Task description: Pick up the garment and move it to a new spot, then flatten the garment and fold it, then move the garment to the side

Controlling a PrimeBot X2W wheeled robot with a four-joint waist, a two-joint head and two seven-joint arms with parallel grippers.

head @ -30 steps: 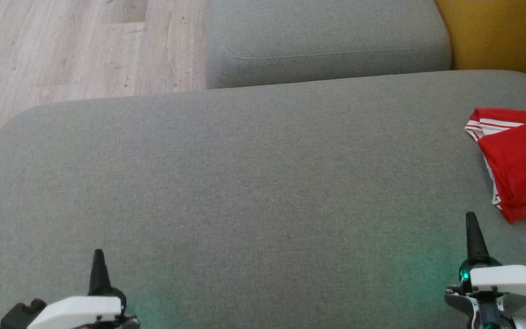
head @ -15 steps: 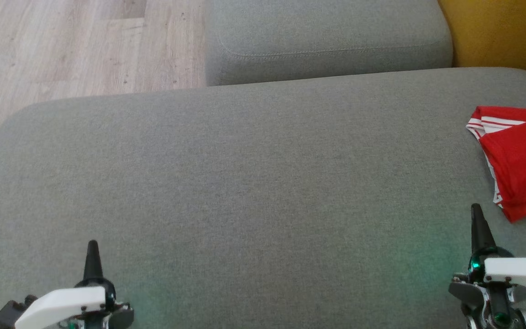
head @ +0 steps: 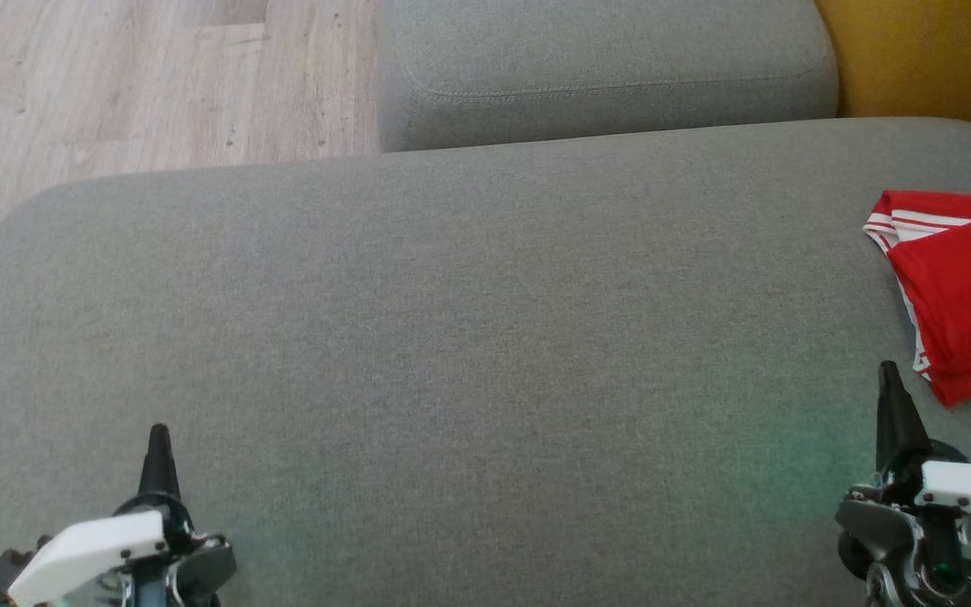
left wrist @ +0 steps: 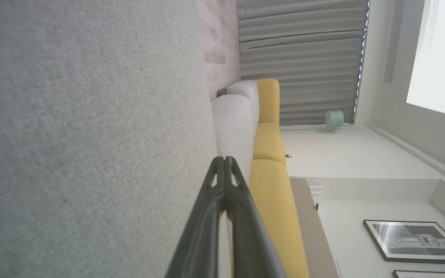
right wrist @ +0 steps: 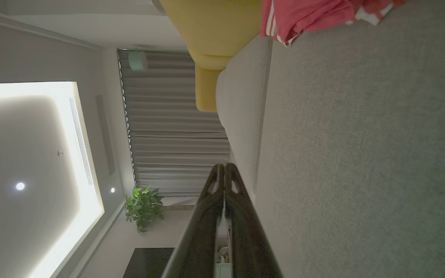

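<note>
Red garment (head: 962,295) at the right edge of the grey sofa seat (head: 469,320)
The left tool (head: 158,438) and right tool (head: 887,379) are pinched closed, holding nothing; the right tool is near the garment, not touching it

You get soft, even light in the head view, with green tints on the sofa seat (head: 485,337) low down. The right wrist view is dim; its ceiling panel (right wrist: 29,154) glares white.
</note>
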